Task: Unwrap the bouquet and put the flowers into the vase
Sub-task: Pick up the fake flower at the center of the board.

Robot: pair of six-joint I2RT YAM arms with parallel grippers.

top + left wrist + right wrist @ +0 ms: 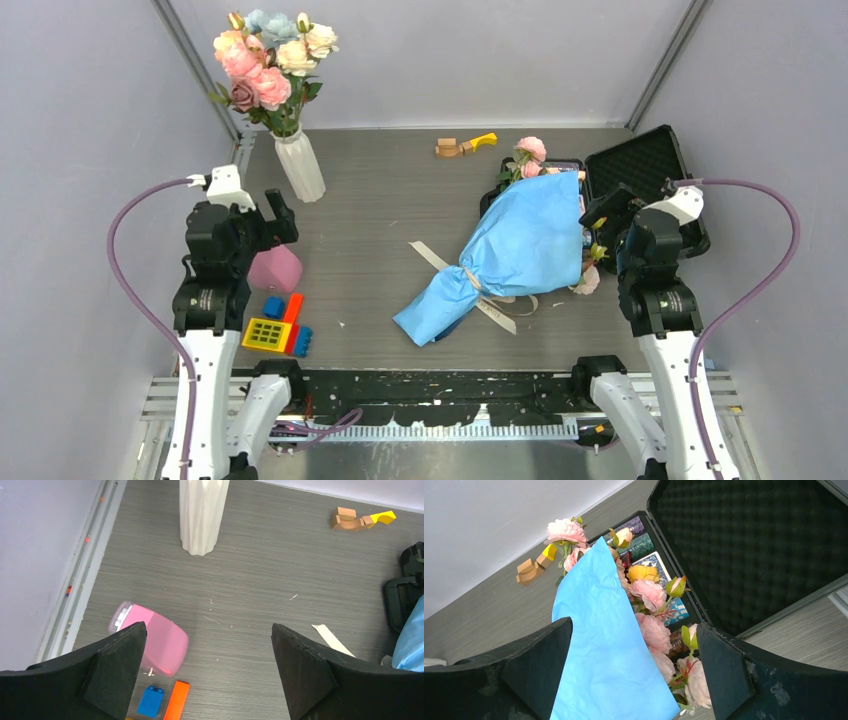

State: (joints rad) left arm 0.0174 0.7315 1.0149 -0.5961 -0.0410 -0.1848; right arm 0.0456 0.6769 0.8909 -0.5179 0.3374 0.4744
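Note:
The bouquet [515,250] lies on the table right of centre, wrapped in crinkled light blue paper [604,645] with a cream ribbon [485,295] round its narrow end. Pink and yellow flowers [649,592] stick out of the wide end. My right gripper [634,623] hovers open over that end, beside the bouquet [603,218], holding nothing. The ribbed white vase [300,165] stands at the back left with big pink and white blooms [270,55] in it. My left gripper [208,626] is open and empty, in front of the vase [202,515].
A pink block [155,640] lies by the left gripper, with a blue brick [151,701], an orange bar [176,700] and a yellow plate [266,333] nearer me. An open black case [749,545] sits behind the bouquet. Wooden and yellow pieces [462,146] lie at the back.

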